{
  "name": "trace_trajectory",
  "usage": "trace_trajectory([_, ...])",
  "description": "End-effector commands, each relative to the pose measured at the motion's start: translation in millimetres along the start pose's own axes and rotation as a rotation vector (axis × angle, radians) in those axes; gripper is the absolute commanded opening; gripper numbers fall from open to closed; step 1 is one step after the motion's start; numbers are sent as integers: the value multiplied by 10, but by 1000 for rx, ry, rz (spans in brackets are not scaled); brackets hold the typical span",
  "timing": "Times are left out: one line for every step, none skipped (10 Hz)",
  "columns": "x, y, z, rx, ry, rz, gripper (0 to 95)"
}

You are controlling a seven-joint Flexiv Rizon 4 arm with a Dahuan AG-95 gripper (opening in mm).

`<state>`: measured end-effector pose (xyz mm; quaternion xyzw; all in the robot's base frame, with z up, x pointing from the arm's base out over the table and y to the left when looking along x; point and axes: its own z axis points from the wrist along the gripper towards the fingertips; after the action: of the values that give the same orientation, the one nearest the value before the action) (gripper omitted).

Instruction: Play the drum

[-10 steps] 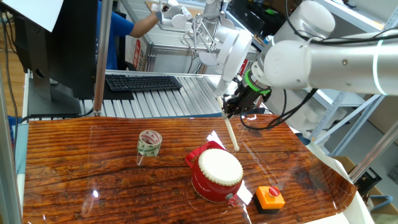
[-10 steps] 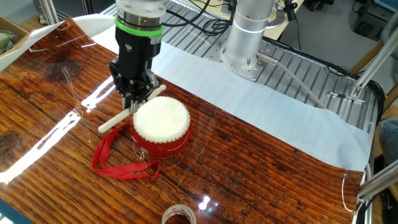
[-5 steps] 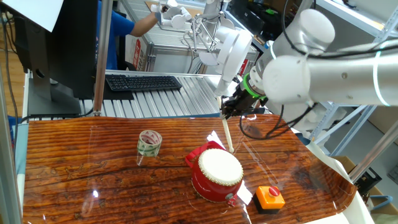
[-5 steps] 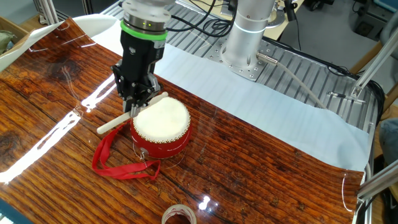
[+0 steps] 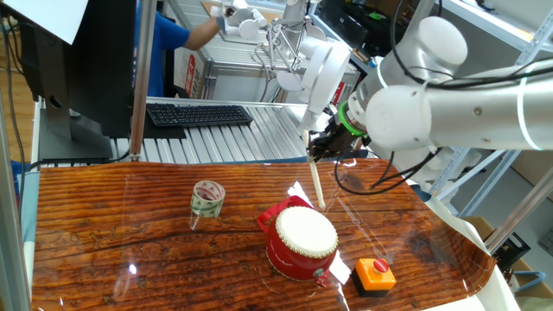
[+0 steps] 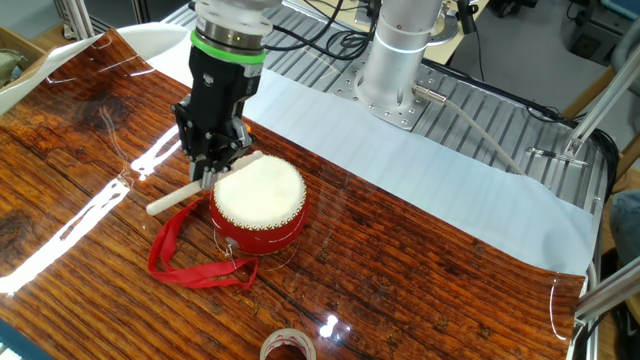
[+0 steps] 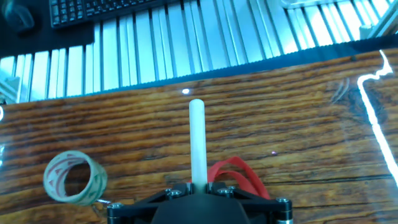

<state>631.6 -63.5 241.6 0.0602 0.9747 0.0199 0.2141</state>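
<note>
**Stick tipped up, drum skin not touched**

Gripper [image 6: 210,166] is seen clamped narrow on a pale cream cylindrical stick [image 6: 190,188]; jaws pinch it near one end, long end projecting out past the fingers. In hand view the stick [image 7: 198,140] runs straight up from the gripper body, nothing else held.

Change vs. a sec ago: hand is kept in abt the same spot, but wrist is turned. In one fixed view the stick [image 5: 316,184] is now hung steeper, nearer vertical, tip drawn back from the drum rim. In the other fixed view its free end is swung further out to the left, away from the skin.

Small squat red barrel drum w/ cream-white skin and studded rim [image 5: 301,238] is sat on wood-grain table [image 5: 104,225], centre-right, just below and beside the gripper. Red ribbon [image 6: 185,255] is trailed off it. Patterned tape roll [image 5: 208,199] well apart to the left; orange button box [image 5: 375,274] near, to the right.

Judged: a back-swing, wind-up for a strike. No contact w/ skin at present.
</note>
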Motion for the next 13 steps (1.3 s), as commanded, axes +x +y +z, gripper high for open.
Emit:
trace_trajectory([7, -33, 0, 63, 7, 129, 0])
trace_trajectory([7, -54, 18, 74, 18, 155, 0])
trace_trajectory([4, -71, 45, 79, 24, 175, 0])
trace_trajectory([2, -96, 105, 81, 38, 190, 0])
trace_trajectory([-1, -107, 143, 78, 52, 188, 0])
trace_trajectory([-7, -110, 132, 76, 53, 180, 0])
trace_trajectory([-18, -111, 103, 76, 44, 173, 0])
trace_trajectory([-35, -113, 87, 78, 41, 160, 0])
trace_trajectory([-53, -122, 75, 80, 32, 141, 0])
trace_trajectory([-61, -117, 65, 81, 21, 126, 0])
trace_trajectory([-62, -103, 63, 90, 2, 112, 0])
trace_trajectory([-62, -98, 62, 89, -6, 111, 0])
trace_trajectory([-62, -93, 71, 100, -25, 85, 0])
